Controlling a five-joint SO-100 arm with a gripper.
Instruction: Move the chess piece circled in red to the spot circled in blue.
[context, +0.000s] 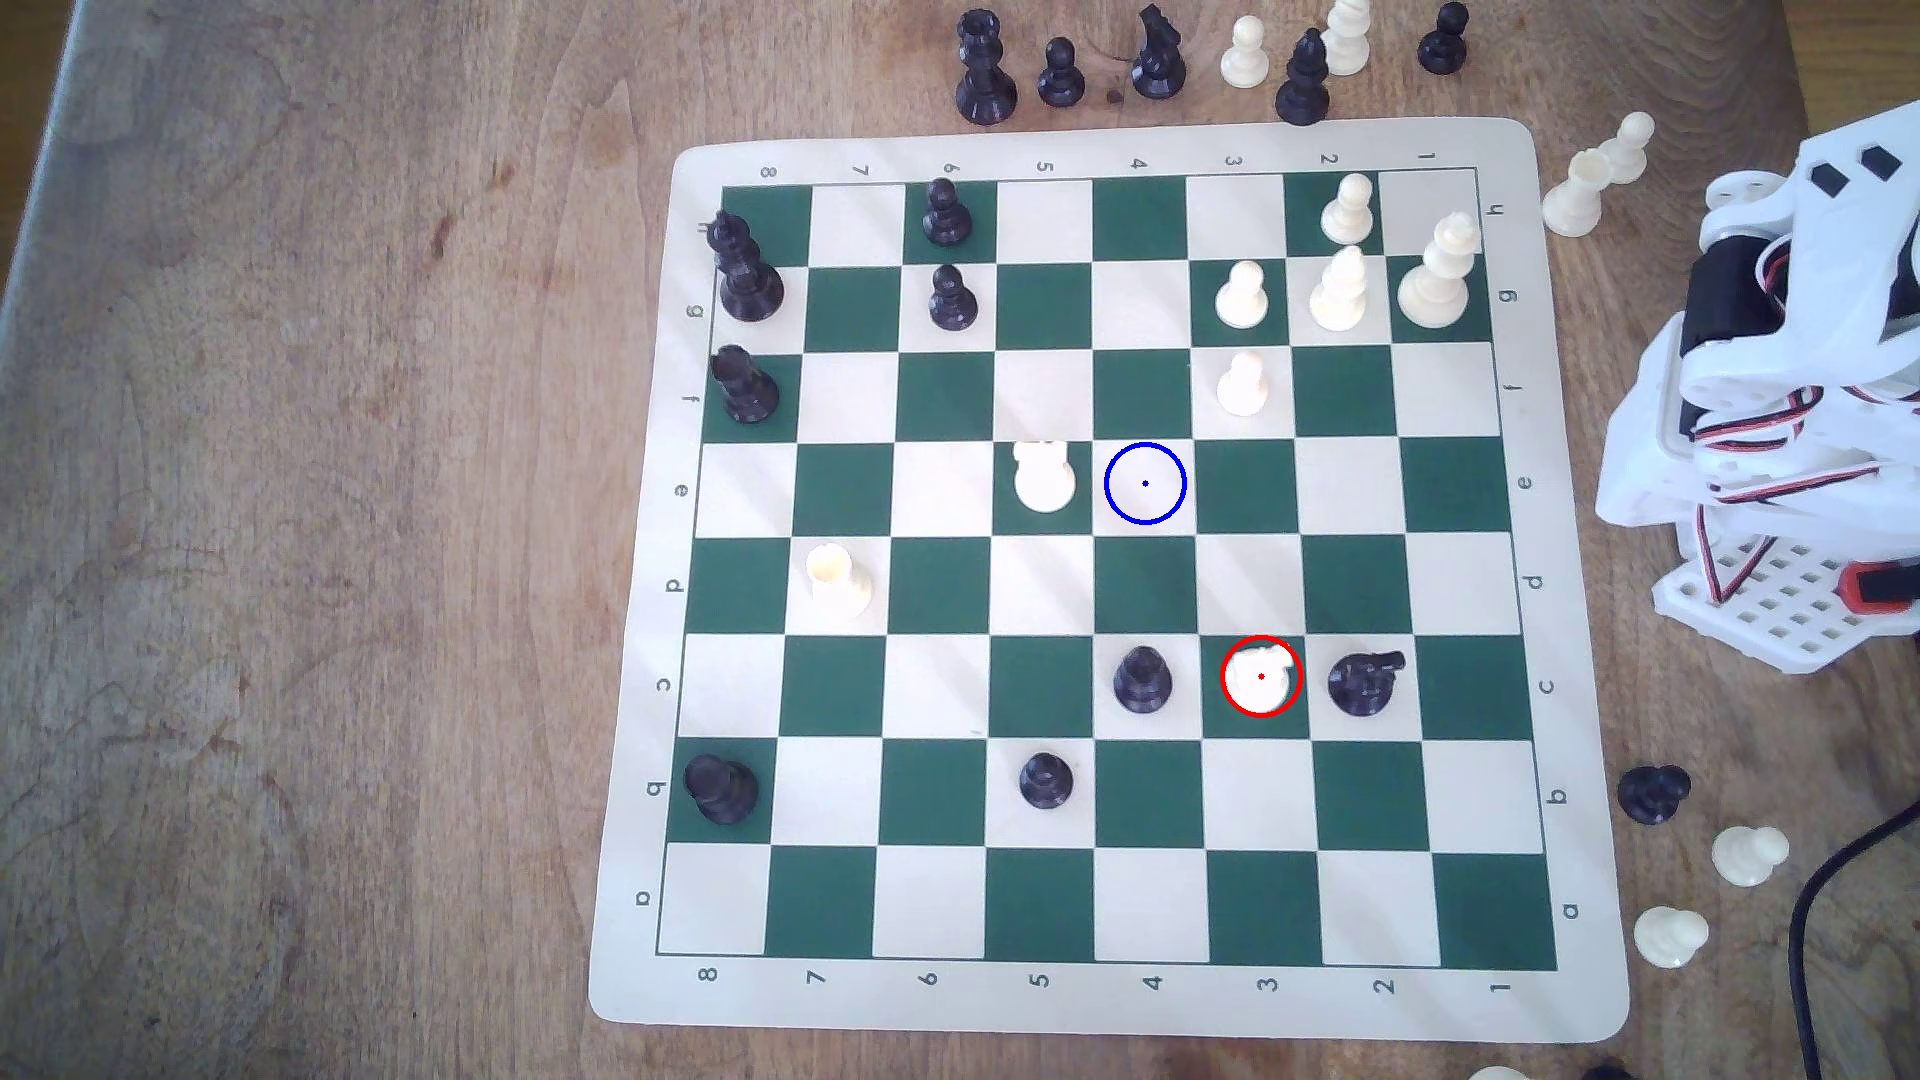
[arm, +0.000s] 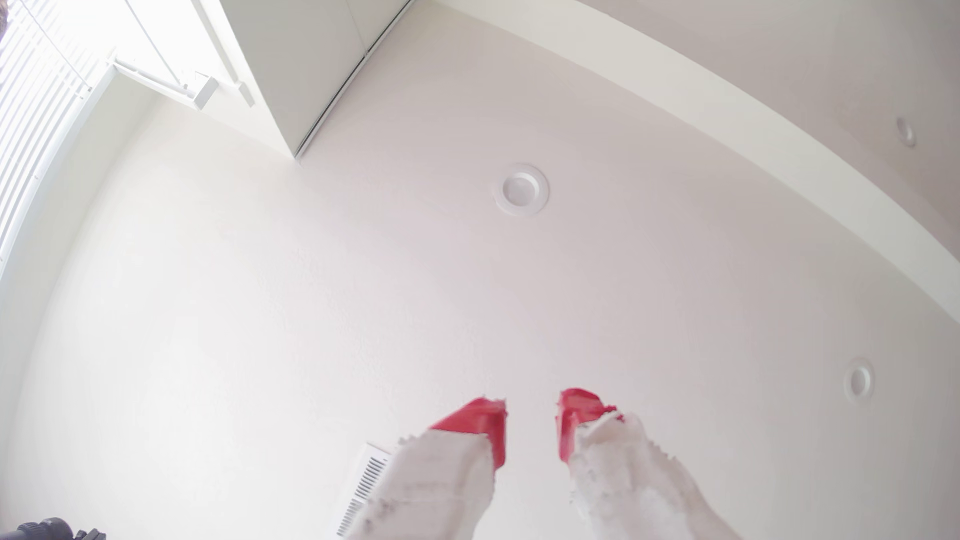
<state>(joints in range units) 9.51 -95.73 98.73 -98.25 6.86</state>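
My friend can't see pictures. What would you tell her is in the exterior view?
A green-and-cream chessboard lies on a wooden table, seen from above. A white knight ringed in red stands between two black pieces, and a blue ring marks an empty cream square. The white robot arm sits folded at the exterior view's right.

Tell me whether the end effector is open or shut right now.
Open. In the wrist view the end effector points up at the ceiling, with a clear gap between its red fingertips and nothing held between them.
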